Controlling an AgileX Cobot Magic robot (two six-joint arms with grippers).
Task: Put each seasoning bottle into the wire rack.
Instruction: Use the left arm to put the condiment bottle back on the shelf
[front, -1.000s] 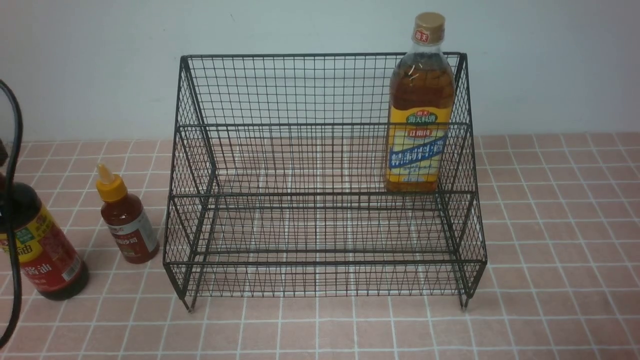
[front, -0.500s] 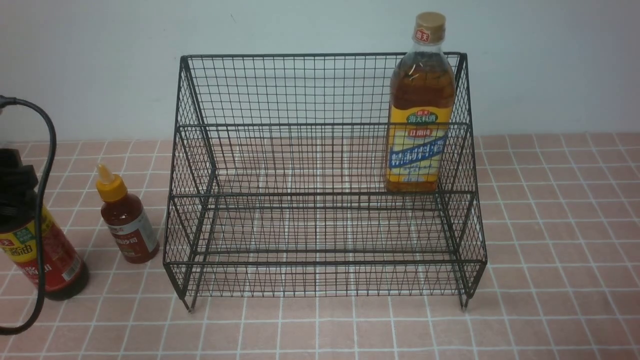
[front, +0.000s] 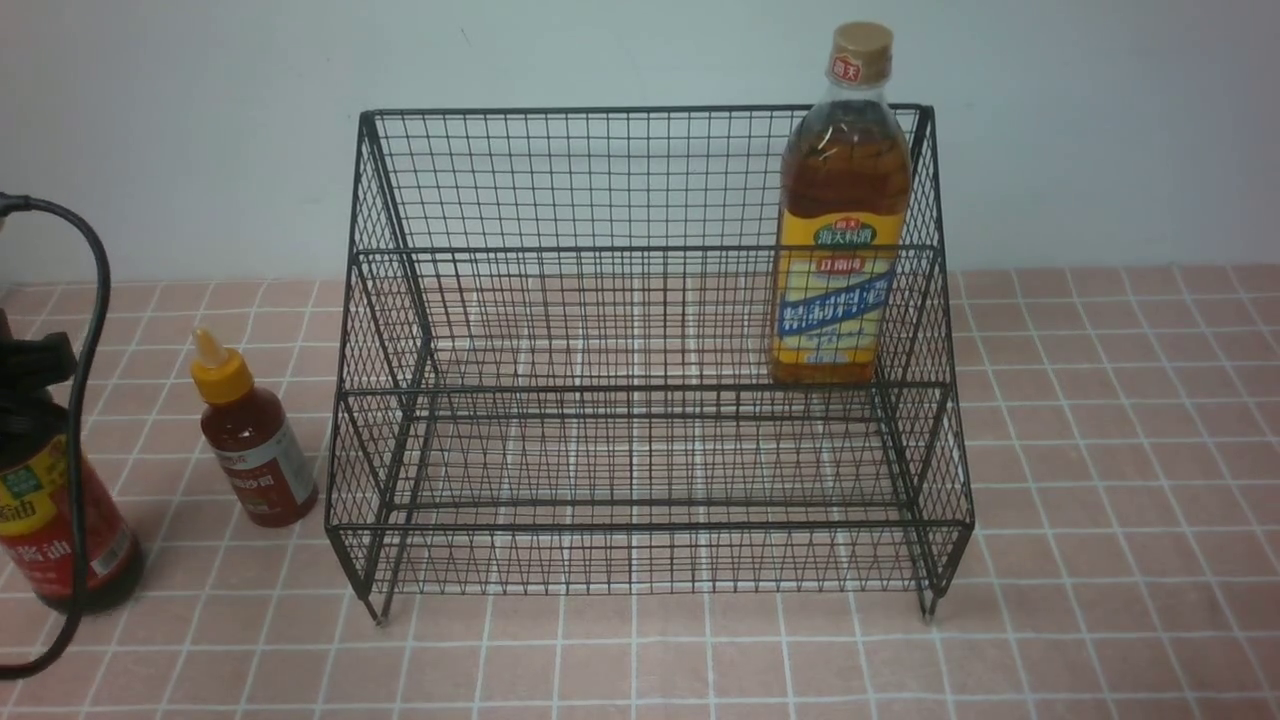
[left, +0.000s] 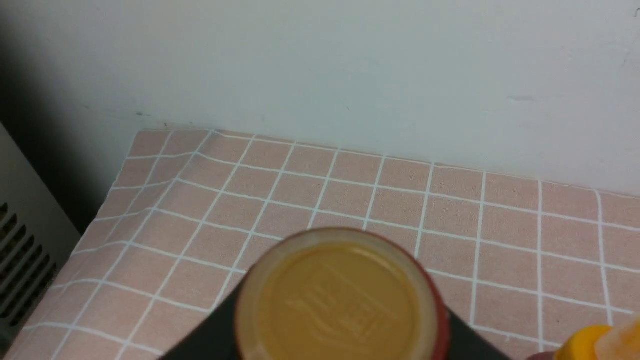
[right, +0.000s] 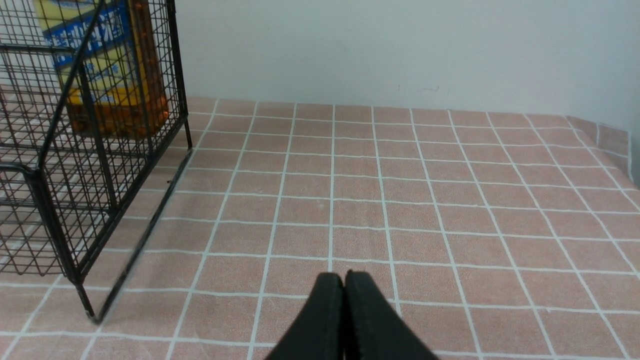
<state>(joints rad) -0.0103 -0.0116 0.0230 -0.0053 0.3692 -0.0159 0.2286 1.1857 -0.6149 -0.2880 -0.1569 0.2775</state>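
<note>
The black wire rack (front: 640, 525) stands mid-table, with the tall amber bottle (front: 835, 250) upright at the right end of its upper tier. The right wrist view shows that amber bottle (right: 115, 75) behind the rack's side mesh (right: 55, 230). The dark soy-sauce bottle (front: 60, 520) stands at the far left edge, leaning slightly. My left gripper (front: 25, 385) is closed round its neck. In the left wrist view its tan cap (left: 340, 300) fills the space between my black fingers (left: 215, 330). The small red bottle (front: 255, 450) stands just left of the rack. My right gripper (right: 344, 280) hangs shut and empty above the table, right of the rack.
A black cable (front: 85, 400) loops down in front of the soy-sauce bottle. The wall runs close behind the rack. Left of the soy-sauce bottle the table ends, beside a grey vented panel (left: 20, 250). Pink tiled cloth (right: 450, 200) stretches right of the rack.
My left gripper came down over the soy-sauce bottle's neck and closed on it. The bottle shifted left and tilted slightly. The other bottles, rack and right gripper stayed put.
</note>
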